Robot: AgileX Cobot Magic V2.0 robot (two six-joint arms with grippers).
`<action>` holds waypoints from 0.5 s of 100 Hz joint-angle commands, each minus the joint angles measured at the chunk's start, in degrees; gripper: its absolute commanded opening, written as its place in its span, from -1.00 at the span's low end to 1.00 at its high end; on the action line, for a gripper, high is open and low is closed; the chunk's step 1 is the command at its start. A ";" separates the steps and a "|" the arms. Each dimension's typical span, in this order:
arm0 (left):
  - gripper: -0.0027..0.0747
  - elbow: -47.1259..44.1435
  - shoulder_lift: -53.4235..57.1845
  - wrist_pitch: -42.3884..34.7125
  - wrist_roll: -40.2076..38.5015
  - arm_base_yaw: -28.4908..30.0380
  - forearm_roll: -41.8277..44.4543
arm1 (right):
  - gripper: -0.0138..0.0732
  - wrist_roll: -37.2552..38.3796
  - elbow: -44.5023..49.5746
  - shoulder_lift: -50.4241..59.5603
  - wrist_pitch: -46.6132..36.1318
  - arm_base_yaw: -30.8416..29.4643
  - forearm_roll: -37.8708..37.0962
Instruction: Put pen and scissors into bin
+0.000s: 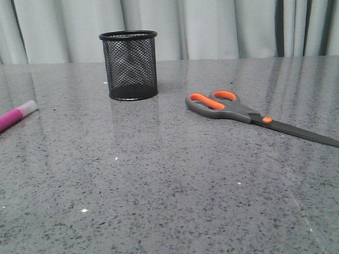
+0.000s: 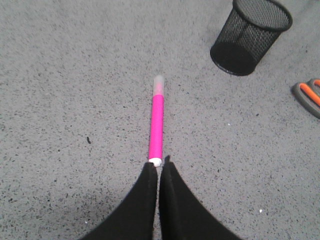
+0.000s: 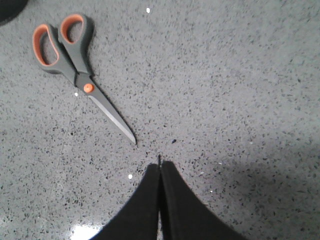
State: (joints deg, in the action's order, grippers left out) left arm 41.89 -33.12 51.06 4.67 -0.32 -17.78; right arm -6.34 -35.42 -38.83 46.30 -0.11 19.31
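Observation:
The pink pen [image 1: 12, 117] lies flat at the table's far left, its whitish cap toward the bin. The black mesh bin [image 1: 129, 66] stands upright at the back centre. The scissors [image 1: 236, 109] lie closed to its right, handles toward the bin and blades pointing right. Neither gripper shows in the front view. In the left wrist view my left gripper [image 2: 159, 161] is shut and empty above the table, its tips just over the near end of the pen [image 2: 157, 125]. In the right wrist view my right gripper [image 3: 160, 165] is shut and empty, short of the scissors' [image 3: 75, 60] blade tip.
The grey speckled table [image 1: 171, 188] is backed by pale curtains [image 1: 221, 25]. The left wrist view also holds the bin [image 2: 250, 35] and part of the scissors' handles [image 2: 310, 95] at the picture's edge.

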 commanded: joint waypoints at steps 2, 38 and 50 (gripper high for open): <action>-0.99 3.25 -3.33 -1.29 -0.16 -0.40 -1.91 | -0.79 -1.42 -3.91 -2.07 -1.08 -0.08 -0.10; -0.98 3.25 -9.57 -0.83 7.28 -0.40 -7.80 | 0.05 -2.95 -4.97 -2.22 -0.39 -0.08 -0.10; -0.93 3.25 -12.03 0.39 13.54 -0.40 -15.19 | 0.19 -2.95 -4.97 -2.22 -0.65 -0.08 0.00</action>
State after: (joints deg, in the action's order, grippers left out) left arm 43.11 -43.48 52.90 13.72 -0.32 -25.99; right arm -8.38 -38.51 -40.84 48.45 -0.11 19.09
